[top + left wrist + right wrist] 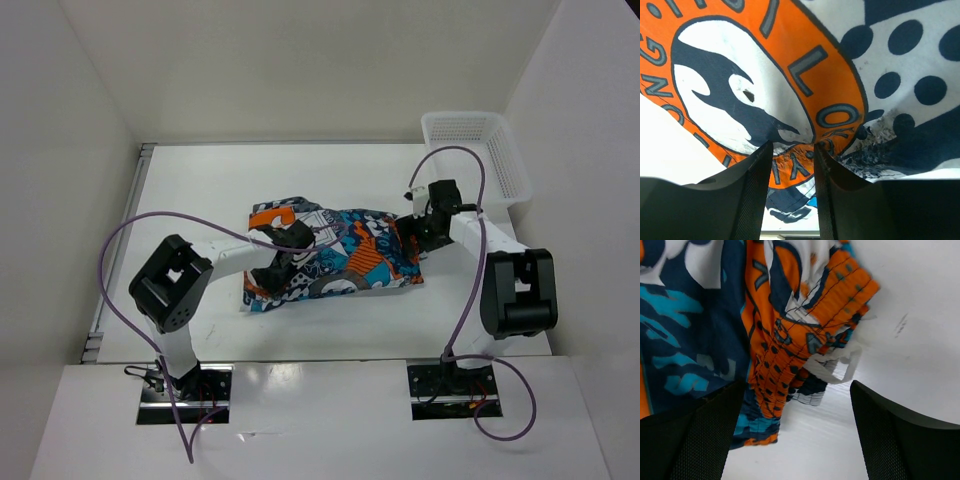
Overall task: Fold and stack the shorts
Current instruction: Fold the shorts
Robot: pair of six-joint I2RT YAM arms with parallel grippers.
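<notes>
The left pincer (792, 150) sits low over the left part of the shorts (345, 255), its fingers (752, 195) only narrowly apart. Orange-printed cloth puckers at their tips, and I cannot tell whether it is pinched or free. The shorts lie bunched across the middle of the white desk (200, 200). At their right end, the right pincer (797, 385) hangs with its jaws spread wide over the orange elastic waistband (805, 335) and white drawstring (840, 367), holding nothing. A white mesh basket (510, 170) stands at the far right corner.
</notes>
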